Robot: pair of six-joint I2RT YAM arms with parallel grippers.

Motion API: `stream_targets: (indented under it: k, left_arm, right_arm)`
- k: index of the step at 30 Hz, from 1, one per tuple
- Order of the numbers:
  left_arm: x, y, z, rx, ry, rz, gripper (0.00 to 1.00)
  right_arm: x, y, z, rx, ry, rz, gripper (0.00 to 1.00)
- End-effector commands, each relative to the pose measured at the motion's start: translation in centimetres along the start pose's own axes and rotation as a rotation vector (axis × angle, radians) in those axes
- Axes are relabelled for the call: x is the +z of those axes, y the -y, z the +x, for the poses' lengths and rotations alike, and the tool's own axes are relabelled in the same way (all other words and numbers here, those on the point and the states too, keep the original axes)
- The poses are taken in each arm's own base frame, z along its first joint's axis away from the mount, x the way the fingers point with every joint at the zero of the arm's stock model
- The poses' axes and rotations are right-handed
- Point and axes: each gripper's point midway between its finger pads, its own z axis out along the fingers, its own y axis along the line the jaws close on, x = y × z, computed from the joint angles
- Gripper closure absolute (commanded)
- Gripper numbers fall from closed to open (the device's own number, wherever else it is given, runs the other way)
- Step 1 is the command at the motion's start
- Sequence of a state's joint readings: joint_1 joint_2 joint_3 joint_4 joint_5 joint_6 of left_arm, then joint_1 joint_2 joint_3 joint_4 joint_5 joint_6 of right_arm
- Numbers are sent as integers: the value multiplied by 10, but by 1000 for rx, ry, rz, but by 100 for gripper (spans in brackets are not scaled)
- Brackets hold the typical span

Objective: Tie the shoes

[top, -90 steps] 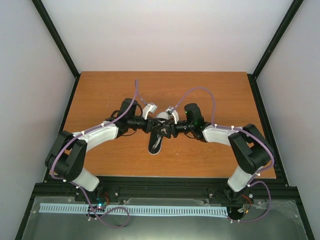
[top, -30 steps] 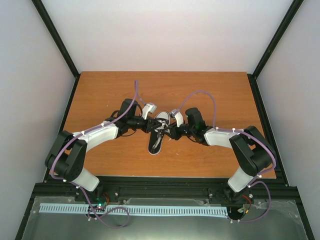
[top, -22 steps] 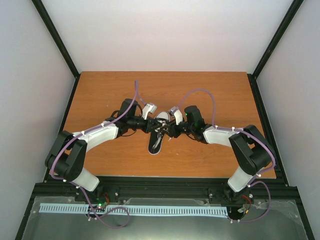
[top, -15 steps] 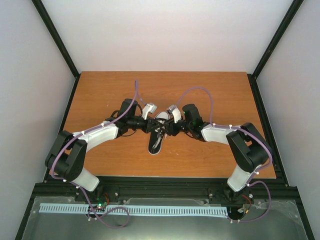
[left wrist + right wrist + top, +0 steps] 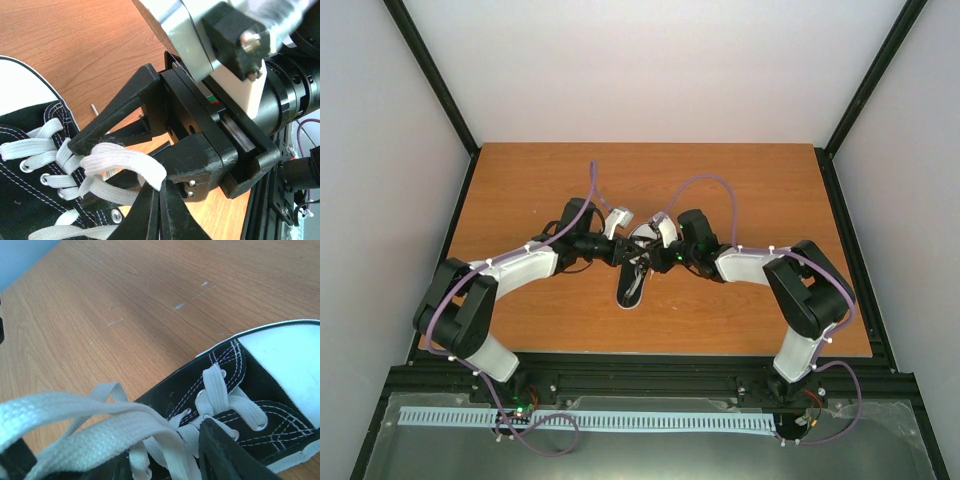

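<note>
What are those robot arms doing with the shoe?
They are tying a black shoe that lies in the middle of the table. The left gripper is shut on a loop of white lace. The right gripper sits close beside it, jaws apart with more lace between them. No finished bow shows.

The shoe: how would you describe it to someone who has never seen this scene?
Find the wooden table, then its middle, where the left gripper and the right gripper meet. The sneaker lies under them. Unlike those black grippers, it has a white toe cap and white laces.
</note>
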State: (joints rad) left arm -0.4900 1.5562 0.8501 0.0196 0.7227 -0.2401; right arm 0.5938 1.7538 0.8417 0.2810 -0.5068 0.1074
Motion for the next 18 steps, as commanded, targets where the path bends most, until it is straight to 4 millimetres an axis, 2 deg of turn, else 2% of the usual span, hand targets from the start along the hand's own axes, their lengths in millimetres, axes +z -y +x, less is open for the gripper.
stream_targets:
  k: [1, 8, 13, 18]
  left_arm:
    - [-1, 7, -14, 20, 23, 29, 99]
    - [-4, 5, -17, 26, 38, 1, 99]
    - [-11, -10, -23, 25, 66, -94, 99]
    - [-15, -13, -25, 33, 81, -120, 99]
  right_arm:
    - [7, -2, -10, -43, 24, 16, 67]
    - [5, -10, -13, -23, 45, -23, 97]
    - [-2, -26, -13, -15, 47, -96, 97]
    - [-17, -19, -7, 1, 49, -11, 97]
